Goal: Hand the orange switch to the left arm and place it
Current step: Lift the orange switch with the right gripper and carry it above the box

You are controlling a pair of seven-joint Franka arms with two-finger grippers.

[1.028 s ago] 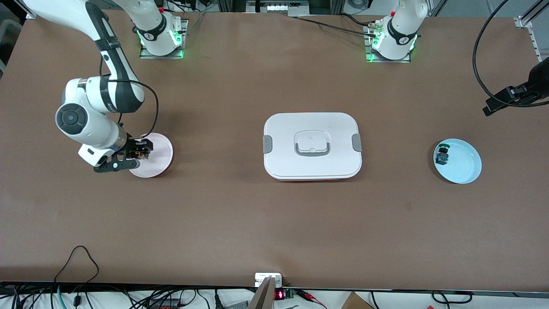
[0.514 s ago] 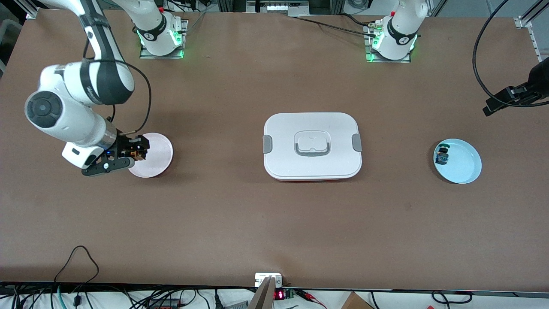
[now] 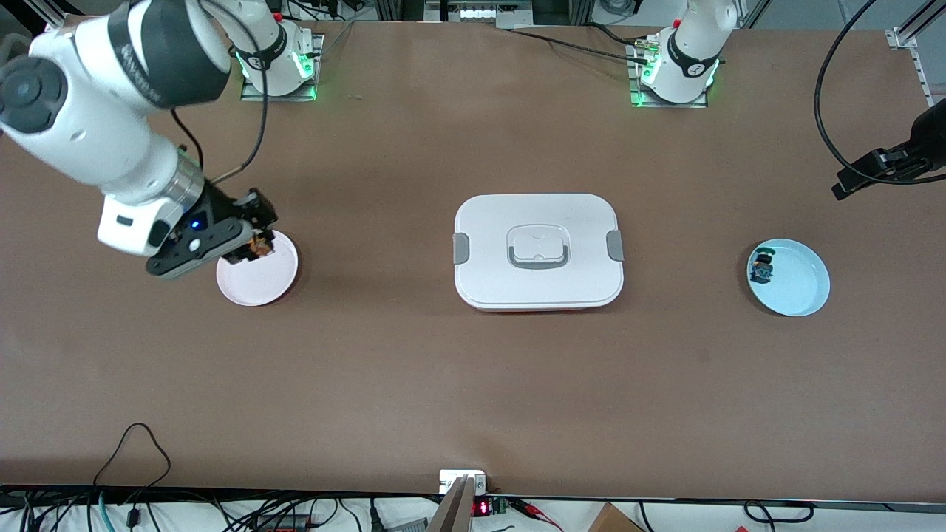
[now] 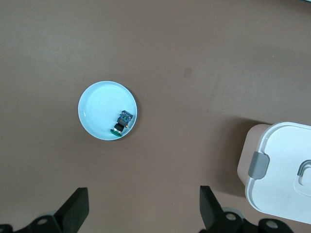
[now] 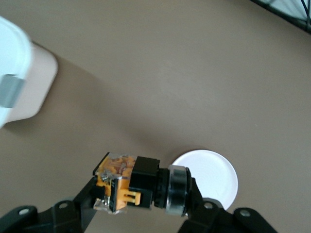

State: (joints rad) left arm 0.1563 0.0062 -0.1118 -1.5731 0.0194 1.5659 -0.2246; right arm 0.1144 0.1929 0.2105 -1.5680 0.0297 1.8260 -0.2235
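Note:
My right gripper [image 3: 255, 238] is shut on the orange switch [image 5: 133, 183], a small black part with orange clips, and holds it in the air over the pink plate [image 3: 259, 277]. That plate also shows in the right wrist view [image 5: 211, 177]. The white box [image 3: 538, 251] with grey latches stands mid-table. It also shows at the edge of the left wrist view [image 4: 282, 170] and of the right wrist view [image 5: 14, 73]. My left gripper [image 4: 143, 213] is open and empty, high over the table near the light blue plate [image 4: 99, 109]. It is at the right edge of the front view.
The light blue plate [image 3: 798, 284] toward the left arm's end holds a small green-blue-topped part [image 3: 761, 270], also in the left wrist view [image 4: 122, 121]. My black left gripper [image 3: 883, 166] and its cable hang over that end. Cables lie along the front edge.
My right gripper has risen from the pink plate with the orange switch in it. The plate now lies bare. The left arm has not visibly moved.

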